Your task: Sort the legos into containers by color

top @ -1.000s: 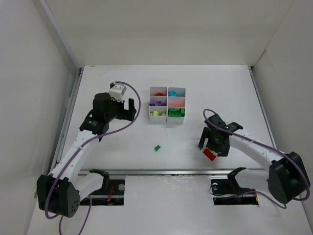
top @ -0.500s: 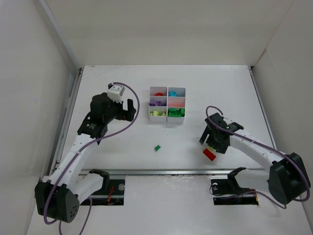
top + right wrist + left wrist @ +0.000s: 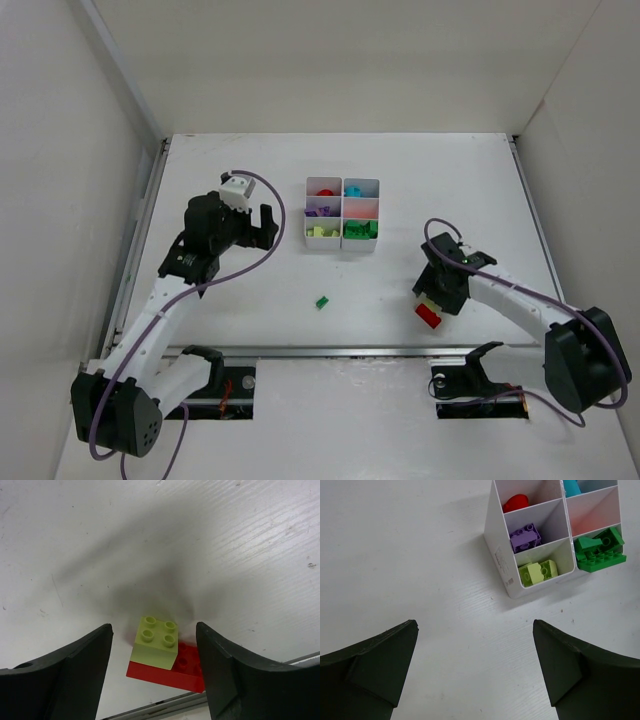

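Observation:
A yellow-green brick [image 3: 156,642] sits stacked on a flat red brick [image 3: 170,676] near the table's front edge, and the red brick [image 3: 428,316] also shows from above. My right gripper [image 3: 154,632] straddles the pair, open, a gap showing on each side of the yellow-green brick. A lone green brick [image 3: 322,301] lies mid-table. The white tray [image 3: 497,550] holds red [image 3: 515,502], purple [image 3: 525,535], yellow-green [image 3: 538,571] and green [image 3: 600,550] bricks. My left gripper [image 3: 474,645] hovers wide open and empty to the left of the tray [image 3: 343,242].
A metal rail [image 3: 330,350] runs along the table's front edge, just in front of the stacked bricks. White walls enclose the table on the left, back and right.
My right gripper's jaws have narrowed around the stacked bricks and it has turned slightly. The left arm has barely moved.

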### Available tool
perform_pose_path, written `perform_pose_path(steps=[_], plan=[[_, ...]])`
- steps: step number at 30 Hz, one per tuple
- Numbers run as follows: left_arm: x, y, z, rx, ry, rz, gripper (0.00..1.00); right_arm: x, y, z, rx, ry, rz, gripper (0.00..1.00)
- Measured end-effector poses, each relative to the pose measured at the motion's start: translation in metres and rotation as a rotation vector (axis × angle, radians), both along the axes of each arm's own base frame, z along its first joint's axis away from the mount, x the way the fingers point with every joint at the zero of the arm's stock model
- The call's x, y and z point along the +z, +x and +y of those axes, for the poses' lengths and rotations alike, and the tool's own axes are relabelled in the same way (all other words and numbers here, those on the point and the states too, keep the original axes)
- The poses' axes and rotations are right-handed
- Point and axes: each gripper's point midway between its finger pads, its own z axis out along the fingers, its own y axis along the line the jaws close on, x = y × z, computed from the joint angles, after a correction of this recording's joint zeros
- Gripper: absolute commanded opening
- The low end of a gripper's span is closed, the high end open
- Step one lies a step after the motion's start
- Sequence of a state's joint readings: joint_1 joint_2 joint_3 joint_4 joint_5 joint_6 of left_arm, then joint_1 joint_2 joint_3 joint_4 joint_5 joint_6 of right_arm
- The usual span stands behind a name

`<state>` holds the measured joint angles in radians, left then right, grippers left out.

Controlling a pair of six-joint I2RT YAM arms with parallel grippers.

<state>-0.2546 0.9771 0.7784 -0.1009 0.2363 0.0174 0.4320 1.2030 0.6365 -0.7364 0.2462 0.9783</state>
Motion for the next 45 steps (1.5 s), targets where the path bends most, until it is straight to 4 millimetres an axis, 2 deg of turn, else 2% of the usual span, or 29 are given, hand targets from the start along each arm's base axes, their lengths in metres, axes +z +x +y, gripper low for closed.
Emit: perform_pose_path(steps=[5,7,10,14,17,18,21,22,25,28,30,32,36,38,40,42,45], plan=[[0.001,0.0,0.001,0.004,-0.001,-0.004,0.99,0.0,0.001,0.003,0.017,0.013,-0.001,0.47],[0.002,0.0,0.001,0.003,-0.002,-0.008,0.99,-0.002,0.001,0.005,0.027,0.019,0.008,0.47],[0.003,0.0,0.001,0.004,-0.002,-0.011,0.99,-0.008,-0.001,0.008,0.051,0.02,0.044,0.61],[0.003,0.0,0.002,0.003,0.001,-0.012,0.99,-0.01,-0.003,0.011,0.078,0.028,0.067,0.61],[0.004,0.0,0.002,0.001,0.003,-0.015,0.99,-0.009,-0.004,0.013,0.089,0.038,0.065,0.45],[0.004,-0.001,0.002,0.001,0.003,-0.015,0.99,-0.008,-0.004,0.013,0.092,0.041,0.064,0.32],[0.005,-0.001,0.002,0.0,0.006,-0.02,0.99,-0.007,-0.003,0.015,0.092,0.052,0.06,0.11],[0.005,-0.001,0.002,0.0,0.006,-0.022,0.99,-0.007,-0.004,0.015,0.099,0.052,0.061,0.01],[0.008,-0.002,0.002,-0.002,0.007,-0.033,0.99,-0.005,-0.003,0.016,0.103,0.056,0.052,0.0],[0.01,-0.003,0.002,-0.019,0.017,-0.044,0.99,0.008,0.003,0.016,0.106,0.066,-0.001,0.0],[0.009,-0.005,-0.002,-0.063,0.031,-0.05,0.99,0.028,0.014,0.017,0.106,0.068,-0.072,0.0],[0.008,-0.013,-0.011,-0.151,0.042,-0.044,0.99,0.062,0.033,0.022,0.107,0.076,-0.176,0.0],[0.018,-0.031,-0.039,-0.393,0.046,-0.054,0.99,0.161,0.079,0.052,0.139,0.156,-0.492,0.0],[0.03,-0.035,-0.054,-0.495,0.042,-0.079,0.99,0.211,0.096,0.071,0.158,0.217,-0.65,0.0],[0.045,-0.04,-0.07,-0.606,0.02,-0.112,0.99,0.251,0.11,0.092,0.178,0.277,-0.773,0.0],[0.06,-0.044,-0.083,-0.691,-0.015,-0.147,0.99,0.277,0.123,0.116,0.198,0.324,-0.848,0.0],[0.078,-0.05,-0.099,-0.77,-0.067,-0.206,0.99,0.295,0.141,0.154,0.232,0.372,-0.899,0.0]])
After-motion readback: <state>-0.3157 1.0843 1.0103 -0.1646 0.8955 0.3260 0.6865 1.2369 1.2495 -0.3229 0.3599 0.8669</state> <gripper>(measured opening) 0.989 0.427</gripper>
